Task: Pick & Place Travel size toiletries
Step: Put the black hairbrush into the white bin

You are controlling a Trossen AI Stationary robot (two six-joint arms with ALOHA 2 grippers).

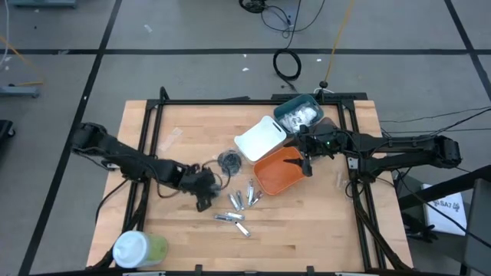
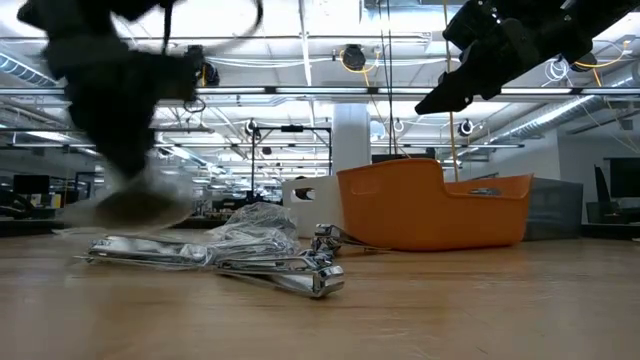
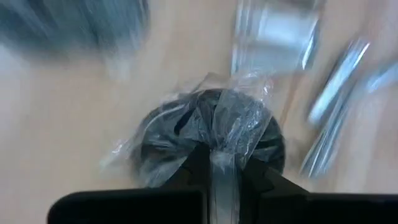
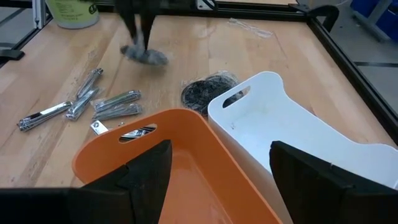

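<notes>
**Ana:** Along the bench's (image 1: pixel 176 123) back right side, what do the bins hold?

**Ben:** The teal bin (image 1: pixel 314 102) by the back right corner has white crinkly packets (image 1: pixel 301 116) piled in it. The white bin (image 1: pixel 261 139) next to it shows only its smooth plastic floor. The orange bin (image 1: pixel 278 176) touches the white one on the side nearer the front edge, and only bare orange plastic shows inside.

**Ana:** And the right gripper (image 1: pixel 308 167)?

**Ben:** It hangs over the orange bin with its fingers spread wide and nothing between them.

**Ana:** Where is the left gripper (image 1: pixel 203 195)?

**Ben:** Left of the bench's middle, low over the wood. Its fingers are pinched on the clear crinkled wrap of a dark grey disc (image 3: pixel 186 130). I can't tell whether that disc is clear of the wood.

**Ana:** Which way does it point?

**Ben:** It is round, so it has no long axis. A tail of its wrap runs straight back between the fingers.

**Ana:** What else is loose?

**Ben:** Another wrapped disc (image 1: pixel 229 161) lies flat beside the white bin's corner. The slim silver metal pieces (image 1: pixel 244 199) are scattered toward the front edge. Some of them slant toward the orange bin, and others run roughly along the front edge.
</notes>
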